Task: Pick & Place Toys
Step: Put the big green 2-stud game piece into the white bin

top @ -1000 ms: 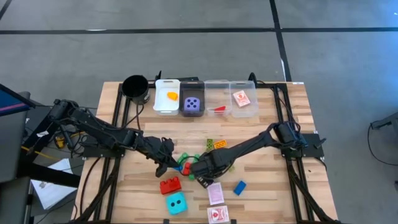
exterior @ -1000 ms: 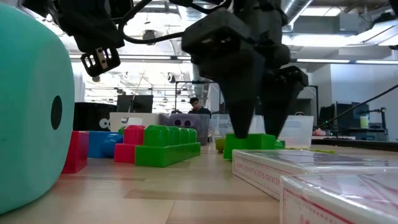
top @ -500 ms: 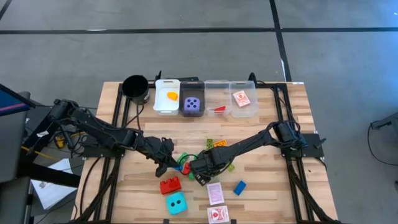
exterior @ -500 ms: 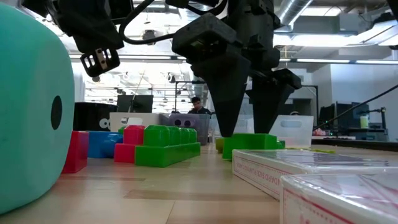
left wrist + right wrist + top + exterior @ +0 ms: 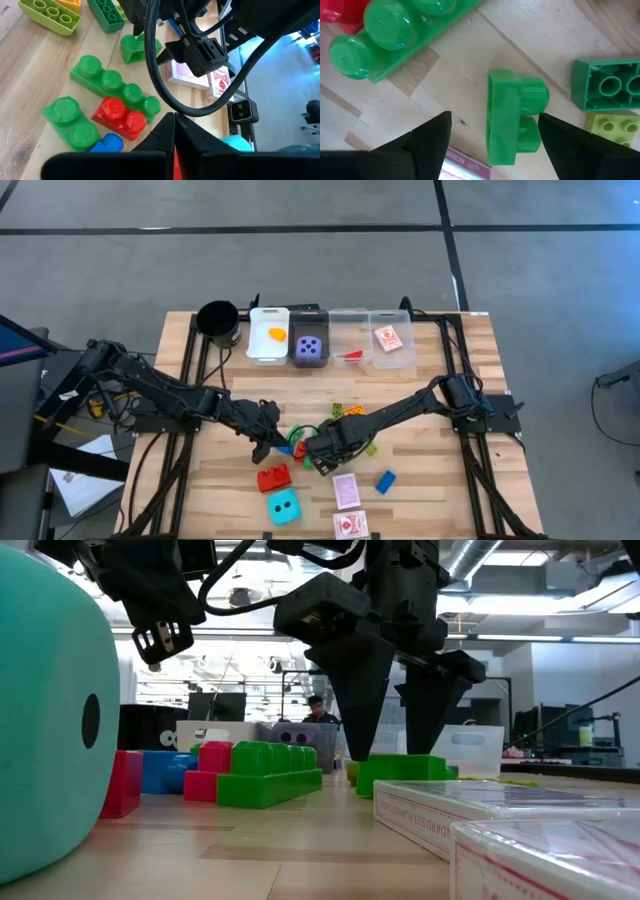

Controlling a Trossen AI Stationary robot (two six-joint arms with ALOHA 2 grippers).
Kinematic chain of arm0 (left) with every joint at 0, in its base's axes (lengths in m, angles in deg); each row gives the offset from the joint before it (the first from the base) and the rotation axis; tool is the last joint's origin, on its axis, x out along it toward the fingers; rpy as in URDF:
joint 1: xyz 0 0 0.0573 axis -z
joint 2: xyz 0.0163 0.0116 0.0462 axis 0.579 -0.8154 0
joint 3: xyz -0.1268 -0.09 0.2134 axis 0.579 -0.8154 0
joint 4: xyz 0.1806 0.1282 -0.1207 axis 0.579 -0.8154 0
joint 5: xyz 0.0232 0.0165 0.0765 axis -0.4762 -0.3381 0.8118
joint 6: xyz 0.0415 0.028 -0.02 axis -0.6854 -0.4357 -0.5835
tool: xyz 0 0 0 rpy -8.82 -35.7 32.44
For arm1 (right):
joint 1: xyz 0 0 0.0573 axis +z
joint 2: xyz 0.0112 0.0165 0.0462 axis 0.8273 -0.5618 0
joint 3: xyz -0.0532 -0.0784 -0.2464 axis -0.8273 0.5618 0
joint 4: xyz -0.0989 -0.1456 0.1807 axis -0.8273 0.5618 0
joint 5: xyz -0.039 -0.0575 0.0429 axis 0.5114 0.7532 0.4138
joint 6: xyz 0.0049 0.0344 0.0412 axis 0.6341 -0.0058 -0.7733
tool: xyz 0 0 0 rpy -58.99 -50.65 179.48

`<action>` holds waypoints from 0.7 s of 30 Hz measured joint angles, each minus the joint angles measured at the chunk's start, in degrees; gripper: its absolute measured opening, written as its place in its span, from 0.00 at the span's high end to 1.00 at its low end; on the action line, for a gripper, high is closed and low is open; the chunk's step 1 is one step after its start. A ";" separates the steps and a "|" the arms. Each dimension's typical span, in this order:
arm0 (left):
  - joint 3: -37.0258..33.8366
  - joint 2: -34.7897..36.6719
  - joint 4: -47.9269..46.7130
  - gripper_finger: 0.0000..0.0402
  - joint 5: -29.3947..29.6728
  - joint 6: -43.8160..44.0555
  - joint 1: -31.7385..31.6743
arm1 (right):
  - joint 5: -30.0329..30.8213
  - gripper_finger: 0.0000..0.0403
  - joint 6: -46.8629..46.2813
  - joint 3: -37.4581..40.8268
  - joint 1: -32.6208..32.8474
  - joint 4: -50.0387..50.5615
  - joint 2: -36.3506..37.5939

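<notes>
One green brick (image 5: 512,117) sits between my right gripper's (image 5: 492,137) spread fingers; next, lower and pinch it.

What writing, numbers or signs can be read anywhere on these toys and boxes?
None can be read for certain.
Card box, nearest the low camera: red printing along its side, upside down and blurred, not legible.
Red-white cards from above: pattern only, no legible text.
Cyan die: dots, no numerals.
Purple die in its bin: dots, no numerals.
</notes>
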 joint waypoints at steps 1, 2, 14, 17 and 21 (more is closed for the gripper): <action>0.00 0.00 0.00 1.00 0.00 0.00 0.00 | 0.00 0.28 -0.03 0.00 0.00 0.12 0.00; 0.00 0.00 0.00 1.00 0.00 0.00 0.00 | 0.00 0.28 -0.39 0.00 0.00 0.25 0.00; 0.00 0.00 0.04 1.00 0.46 0.00 -0.02 | 0.63 0.28 -5.10 0.00 0.02 1.86 0.02; 0.00 0.00 0.03 1.00 1.08 0.00 -0.02 | 0.61 0.28 -4.35 0.00 0.02 1.86 0.02; 0.00 0.00 0.02 1.00 1.33 0.00 -0.02 | -0.09 0.28 -3.84 0.00 0.00 1.62 0.04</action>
